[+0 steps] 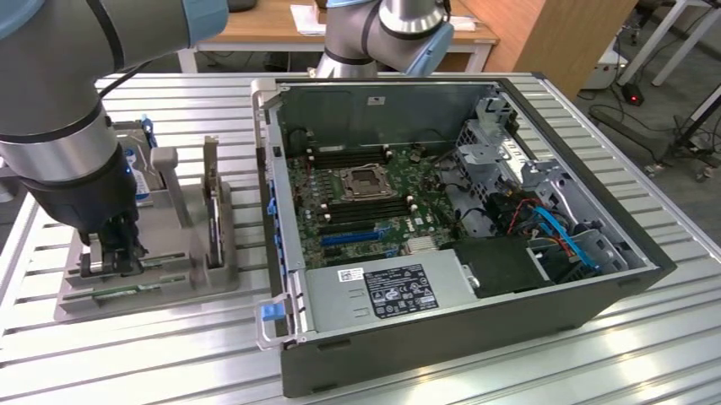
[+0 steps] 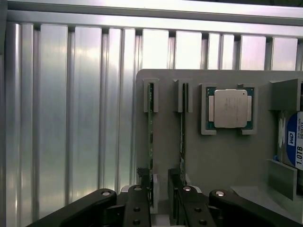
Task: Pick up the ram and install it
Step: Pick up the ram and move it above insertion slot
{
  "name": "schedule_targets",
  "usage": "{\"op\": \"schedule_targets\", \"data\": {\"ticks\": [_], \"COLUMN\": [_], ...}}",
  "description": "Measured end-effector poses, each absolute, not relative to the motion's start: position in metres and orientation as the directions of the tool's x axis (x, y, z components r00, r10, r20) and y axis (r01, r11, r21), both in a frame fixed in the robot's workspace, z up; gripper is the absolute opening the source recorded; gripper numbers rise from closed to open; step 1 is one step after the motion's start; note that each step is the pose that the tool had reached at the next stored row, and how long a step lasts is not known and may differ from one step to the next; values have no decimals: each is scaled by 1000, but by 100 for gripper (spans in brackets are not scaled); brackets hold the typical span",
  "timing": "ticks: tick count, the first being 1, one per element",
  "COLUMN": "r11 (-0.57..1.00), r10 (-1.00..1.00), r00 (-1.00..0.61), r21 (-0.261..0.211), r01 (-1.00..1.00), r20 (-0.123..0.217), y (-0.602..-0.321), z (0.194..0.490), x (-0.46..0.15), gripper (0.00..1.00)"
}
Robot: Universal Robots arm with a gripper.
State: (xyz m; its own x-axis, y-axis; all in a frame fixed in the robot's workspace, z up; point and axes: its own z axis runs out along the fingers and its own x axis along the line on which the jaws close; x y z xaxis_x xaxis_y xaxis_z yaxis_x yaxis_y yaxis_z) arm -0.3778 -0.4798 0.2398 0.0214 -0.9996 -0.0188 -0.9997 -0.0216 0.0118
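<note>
Two ram sticks stand on edge in slots of a grey holder point(image 2: 213, 156): one ram point(image 2: 150, 137) and a second ram point(image 2: 183, 132) beside it. My gripper point(image 2: 158, 178) is open and low over the holder. Its black fingers point(image 2: 139, 198) straddle the near end of the first stick, with a gap on one side only. The second stick runs behind the other finger. In the exterior view my gripper point(image 1: 113, 251) reaches down into the holder point(image 1: 169, 287) at the exterior view's left, beside the open computer case point(image 1: 451, 219) with its green motherboard point(image 1: 360, 190).
A processor chip point(image 2: 229, 109) sits in a pocket of the holder, and a blue-labelled hard drive point(image 2: 293, 142) is beyond it. A dark card point(image 1: 211, 202) stands upright on the holder. The ribbed aluminium table point(image 1: 147, 354) surrounds the holder and case.
</note>
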Motion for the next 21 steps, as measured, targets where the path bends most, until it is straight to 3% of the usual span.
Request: {"op": "schedule_targets", "data": {"ticks": [21], "r11": [-22], "r10": [-1000], "r00": [21], "r21": [12], "r01": [-1000], "r20": [-19], "y": [-486], "z": [234], "x": [-378], "gripper": [29]}}
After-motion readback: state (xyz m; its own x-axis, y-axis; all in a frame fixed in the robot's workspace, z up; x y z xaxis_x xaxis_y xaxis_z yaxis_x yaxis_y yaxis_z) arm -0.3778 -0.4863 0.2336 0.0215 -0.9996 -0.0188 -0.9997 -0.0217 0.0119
